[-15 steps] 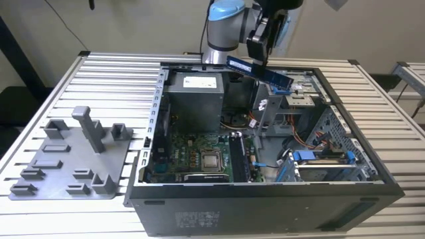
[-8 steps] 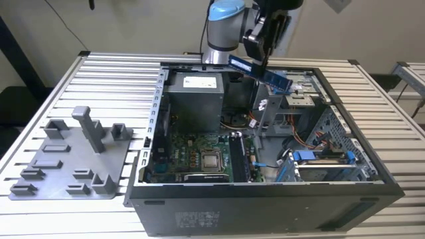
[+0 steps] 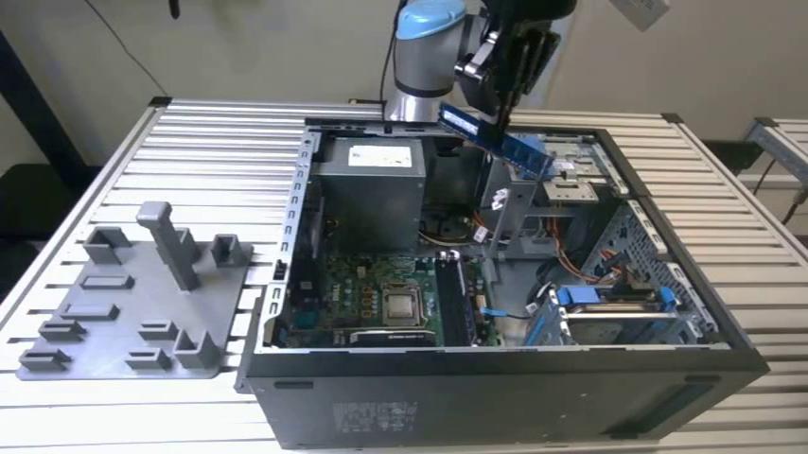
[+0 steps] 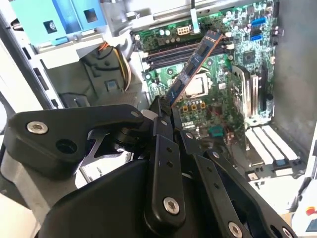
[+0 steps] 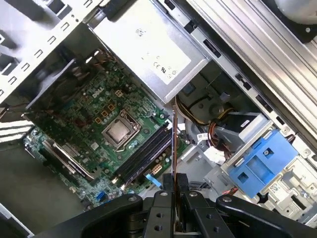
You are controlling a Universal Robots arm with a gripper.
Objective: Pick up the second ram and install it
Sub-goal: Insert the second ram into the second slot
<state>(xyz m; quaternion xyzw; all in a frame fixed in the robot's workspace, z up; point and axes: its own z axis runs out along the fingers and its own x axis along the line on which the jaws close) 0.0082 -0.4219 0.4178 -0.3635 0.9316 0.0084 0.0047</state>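
The black-fingered end effector (image 3: 497, 121) is closed on the thin, flat, dark rectangular second ram (image 3: 505, 144). It pinches the stick across its flat faces, probably so the long edges stay free for seating. In the exterior view the stick hangs tilted above the open black computer case (image 3: 505, 378), well apart from the green motherboard (image 3: 378, 293), which lies toward 7 o'clock from it. In the first wrist view the stick (image 5: 174, 144) shows edge-on, projecting from the fingertips (image 5: 168, 184) just right of the long black memory slots (image 5: 143, 153). That suggests it is being aligned with them. The grey plastic fixture plate (image 3: 139, 303) sits at 9 o'clock of the case on the slatted metal worktop (image 3: 215, 142).
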